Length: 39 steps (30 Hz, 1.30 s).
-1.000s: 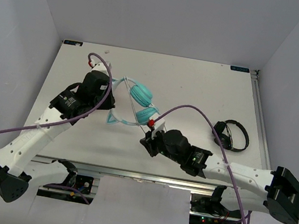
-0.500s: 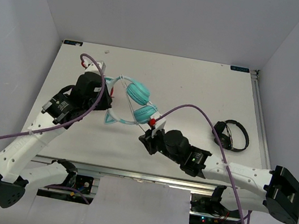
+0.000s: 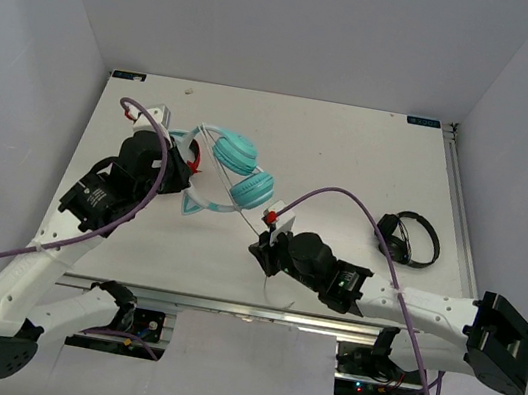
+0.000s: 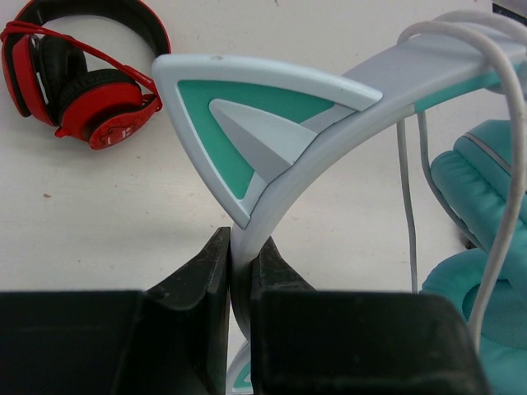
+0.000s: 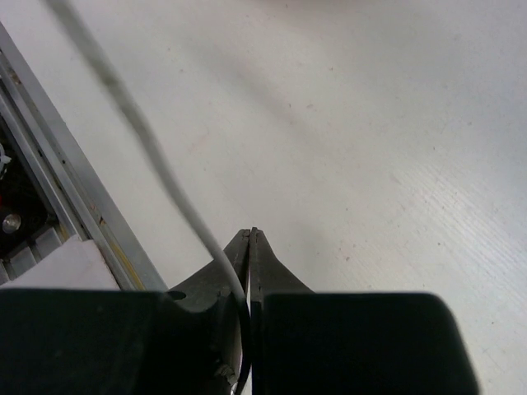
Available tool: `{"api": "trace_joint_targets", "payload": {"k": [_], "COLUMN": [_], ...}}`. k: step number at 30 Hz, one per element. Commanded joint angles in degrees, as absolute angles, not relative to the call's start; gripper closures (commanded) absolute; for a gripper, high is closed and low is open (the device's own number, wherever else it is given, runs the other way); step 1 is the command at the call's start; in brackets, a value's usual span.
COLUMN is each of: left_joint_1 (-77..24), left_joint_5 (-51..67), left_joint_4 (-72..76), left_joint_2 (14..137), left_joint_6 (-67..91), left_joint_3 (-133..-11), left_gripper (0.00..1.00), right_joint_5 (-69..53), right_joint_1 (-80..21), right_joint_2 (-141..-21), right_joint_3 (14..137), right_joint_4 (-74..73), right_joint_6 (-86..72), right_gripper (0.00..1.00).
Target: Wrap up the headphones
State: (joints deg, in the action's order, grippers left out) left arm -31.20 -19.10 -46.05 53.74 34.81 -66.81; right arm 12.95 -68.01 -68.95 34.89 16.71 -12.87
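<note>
The teal headphones (image 3: 236,166) hang off the table at centre left, cups close together. My left gripper (image 3: 186,168) is shut on their pale band (image 4: 272,214) just below a cat ear (image 4: 247,115); its fingertips (image 4: 212,259) press the band from both sides. The thin white cord (image 4: 409,189) loops over the band beside the teal cups (image 4: 482,193). My right gripper (image 3: 258,248) sits to the headphones' near right, low over the table. It is shut on the white cord (image 5: 152,148), which runs up and left from between the fingers (image 5: 251,240).
Red-and-black headphones (image 4: 82,78) lie on the table beyond the left gripper. All-black headphones (image 3: 409,239) rest near the right edge. The table's metal front rail (image 5: 49,189) runs close to the right gripper. Purple cables arch over both arms.
The left arm has carried the headphones back and to the left, turning them. The right gripper has stayed almost in place, still holding the cord.
</note>
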Motion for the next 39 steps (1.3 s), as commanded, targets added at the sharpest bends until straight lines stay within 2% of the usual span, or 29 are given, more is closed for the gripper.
{"api": "trace_joint_targets", "payload": {"k": [1, 5, 11, 19, 39], "left_joint_1": [-31.03, -31.03, -31.03, -31.03, -31.03], "left_joint_5": [-21.79, -20.85, -17.68, -16.11, -12.57], "left_joint_4": [-40.78, -40.52, -40.56, -41.54, -40.62], "left_joint_2": [51.06, 50.93, 50.58, 49.13, 48.47], "left_joint_6": [37.09, 36.96, 35.82, 35.07, 35.85], "left_joint_3": [-67.06, -66.69, -66.58, -66.01, -65.21], "left_gripper": [1.00, 1.00, 1.00, 1.00, 1.00], "right_joint_5": [13.36, 14.58, 16.47, 11.73, 7.24], "right_joint_1": [-68.20, -68.20, -68.12, -65.16, -63.01], "right_joint_2": [-69.35, -70.58, -73.38, -76.73, -81.74], "right_joint_3": [35.16, 35.59, 35.29, 32.26, 29.54], "right_joint_4": [16.44, 16.06, 18.27, 25.20, 37.98], "right_joint_6": [-14.50, -14.37, -13.28, -11.29, -8.70], "right_gripper": [0.85, 0.92, 0.92, 0.89, 0.90]}}
